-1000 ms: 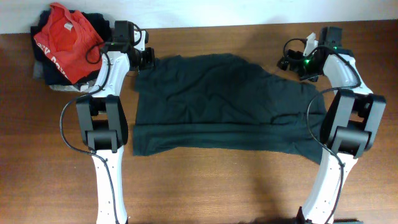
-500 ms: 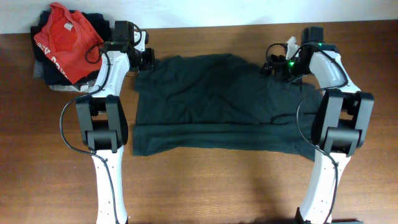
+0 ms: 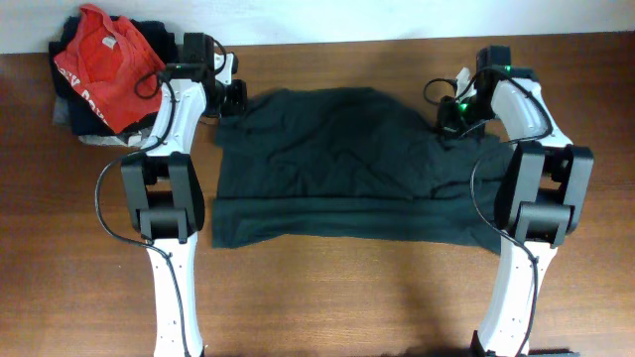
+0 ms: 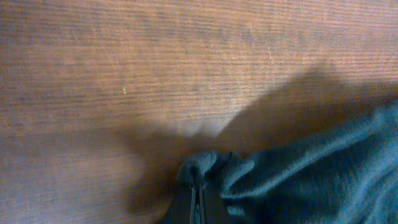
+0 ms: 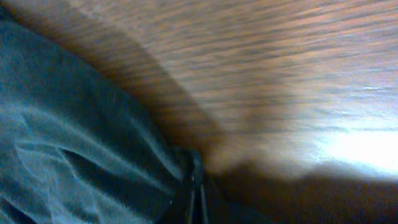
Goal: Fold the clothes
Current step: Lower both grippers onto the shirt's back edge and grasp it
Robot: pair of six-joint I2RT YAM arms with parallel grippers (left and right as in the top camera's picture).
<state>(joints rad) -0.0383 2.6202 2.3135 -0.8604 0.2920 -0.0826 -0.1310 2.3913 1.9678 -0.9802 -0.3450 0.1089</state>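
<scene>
Right hand (image 3: 450, 126) now on clothes (image 3: 337, 164) edge

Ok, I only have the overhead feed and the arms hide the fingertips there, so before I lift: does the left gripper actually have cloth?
Observer: Yes. In the left wrist view the left gripper is shut on a small bunched corner of the dark garment.
Operator: And the right side?
Observer: The right wrist view is blurred, but the right gripper is shut, and the garment's edge appears pinched at its tips.
Operator: Anything else caught in either grip?
Observer: Only cloth shows at the tips; beyond them both wrist views show bare wooden table.
</scene>
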